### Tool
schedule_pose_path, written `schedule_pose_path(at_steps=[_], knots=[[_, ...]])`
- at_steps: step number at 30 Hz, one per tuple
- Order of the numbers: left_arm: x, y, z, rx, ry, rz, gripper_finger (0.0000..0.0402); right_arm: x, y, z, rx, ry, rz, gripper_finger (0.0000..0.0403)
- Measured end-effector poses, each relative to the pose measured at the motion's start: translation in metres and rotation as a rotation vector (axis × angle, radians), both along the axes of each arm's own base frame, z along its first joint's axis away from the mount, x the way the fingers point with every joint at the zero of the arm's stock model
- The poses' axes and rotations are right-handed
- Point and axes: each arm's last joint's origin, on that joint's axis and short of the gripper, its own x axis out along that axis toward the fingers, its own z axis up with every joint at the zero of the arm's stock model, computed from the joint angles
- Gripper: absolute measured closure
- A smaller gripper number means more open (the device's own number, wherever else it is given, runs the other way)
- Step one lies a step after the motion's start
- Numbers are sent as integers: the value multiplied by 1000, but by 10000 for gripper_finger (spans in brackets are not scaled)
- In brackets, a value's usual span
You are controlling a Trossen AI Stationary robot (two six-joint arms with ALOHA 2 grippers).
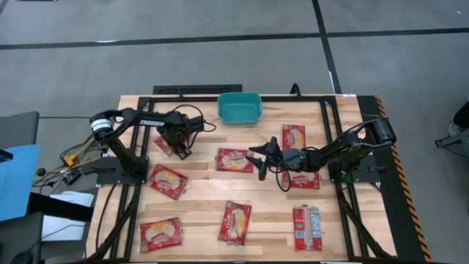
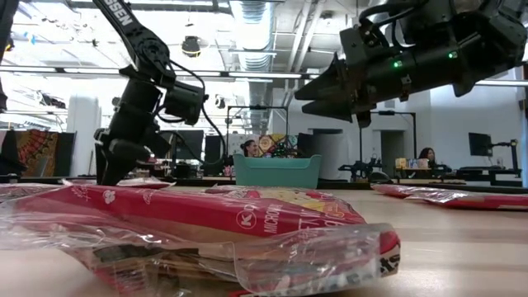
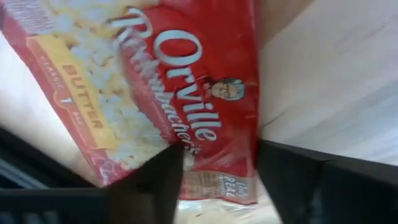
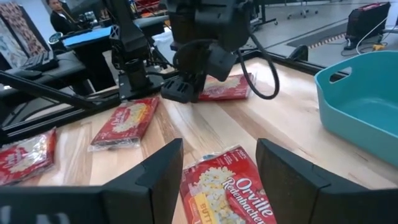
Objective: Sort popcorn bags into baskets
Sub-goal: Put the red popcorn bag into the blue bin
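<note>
Several red popcorn bags lie flat on the wooden table. The teal basket (image 1: 239, 108) stands at the far edge, with nothing showing inside it. My left gripper (image 1: 181, 149) is open and low over one bag (image 1: 163, 144) at the far left; in its wrist view one finger is over that bag and the other is beside it. My right gripper (image 1: 258, 160) is open and hangs clear above the table, just right of the middle bag (image 1: 234, 159), which shows below and between its fingers (image 4: 227, 190). My left gripper comes at the far-left bag from above, with one finger (image 3: 152, 183) over the bag's printed edge and the other (image 3: 298, 180) beside it on the wood. The bag lies flat on the table. I cannot tell whether the fingers touch it.
Other bags lie near the right arm (image 1: 293, 136) (image 1: 301, 180), left of centre (image 1: 168, 181) and along the near edge (image 1: 160, 233) (image 1: 235, 221) (image 1: 308, 227). A black frame runs around the table. Bare wood lies between the basket and the middle bags.
</note>
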Motion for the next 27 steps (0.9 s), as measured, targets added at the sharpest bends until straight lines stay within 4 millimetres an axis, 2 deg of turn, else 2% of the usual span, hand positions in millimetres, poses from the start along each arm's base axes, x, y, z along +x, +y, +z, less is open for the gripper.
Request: schedule_pose_path(at_steps=[4, 6, 11, 15, 22, 27], knots=[[-1, 7, 0, -13, -19, 34, 346, 0, 4, 0, 0, 3, 13, 181], [-3, 9, 0, -10, -18, 50, 382, 0, 5, 0, 0, 3, 18, 182], [-3, 9, 1, -18, 8, 34, 393, -1, 5, 0, -1, 6, 19, 182], [2, 3, 16, 78, -5, 28, 396, -1, 5, 0, -2, 5, 19, 185], [10, -13, 74, 243, -350, 110, 399, 0, 1, 0, -8, 4, 1, 184], [9, -30, 106, 297, -578, 159, 400, 0, -10, -2, -11, 22, -27, 179]])
